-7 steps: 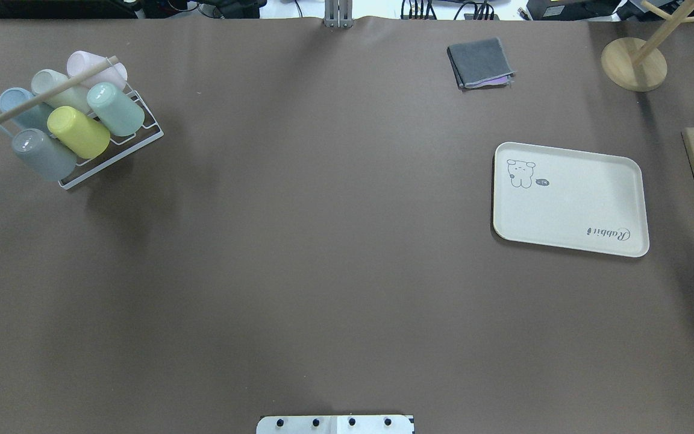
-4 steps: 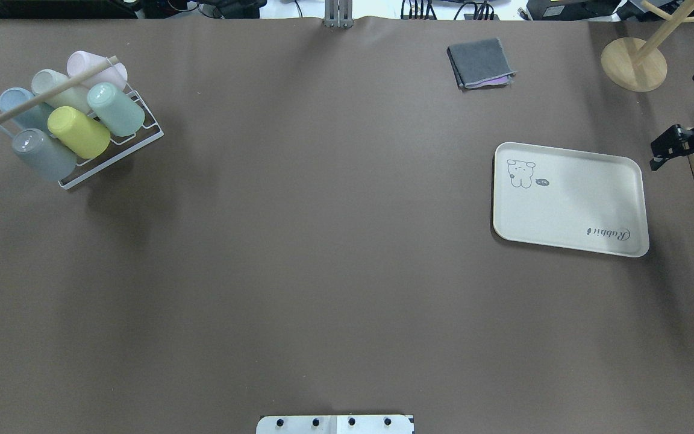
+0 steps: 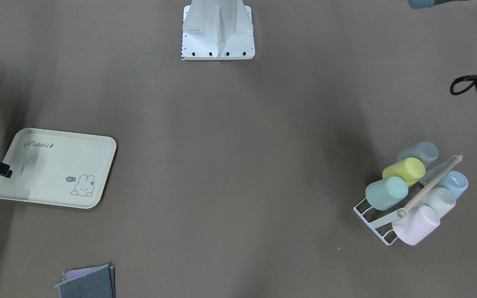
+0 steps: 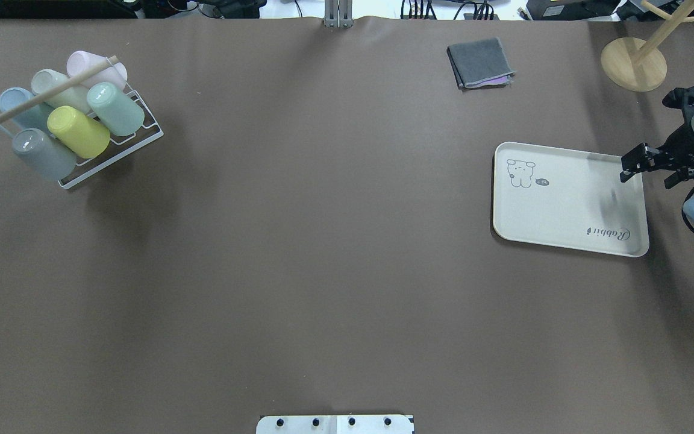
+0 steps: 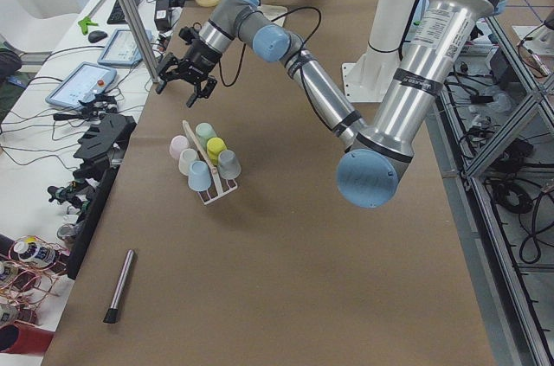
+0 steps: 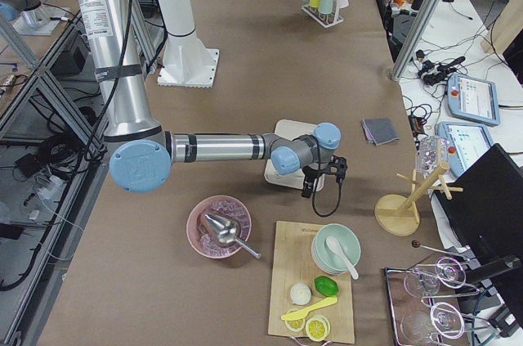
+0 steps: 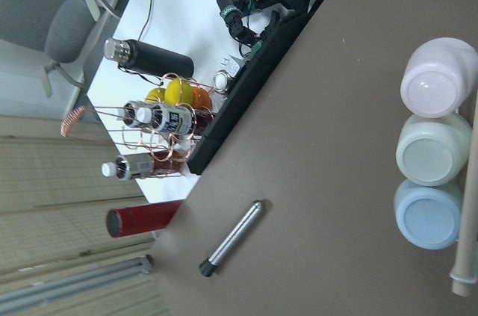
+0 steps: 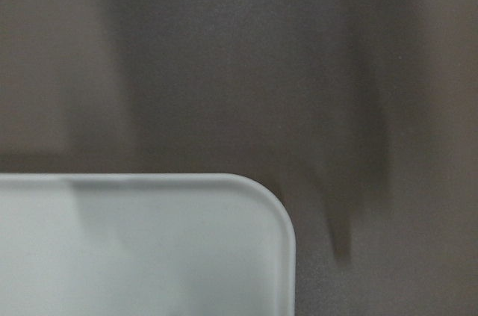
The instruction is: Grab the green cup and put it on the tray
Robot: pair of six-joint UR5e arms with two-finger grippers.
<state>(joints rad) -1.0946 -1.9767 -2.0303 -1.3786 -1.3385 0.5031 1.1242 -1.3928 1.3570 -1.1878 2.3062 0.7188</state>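
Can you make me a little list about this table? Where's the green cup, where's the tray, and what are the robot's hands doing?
Green cup: lying tilted in the white wire rack, right beside the yellow cup
Tray: empty, far across the table from the rack
Right hand: open, holding nothing, above the tray's corner
Left hand: in the air near the rack; open
Job so far: cup not yet picked up

We see cups (image 4: 79, 131) in the rack (image 4: 118, 158) on the left — the tray (image 4: 564, 205) far right, a cloth (image 4: 479, 62) behind it.
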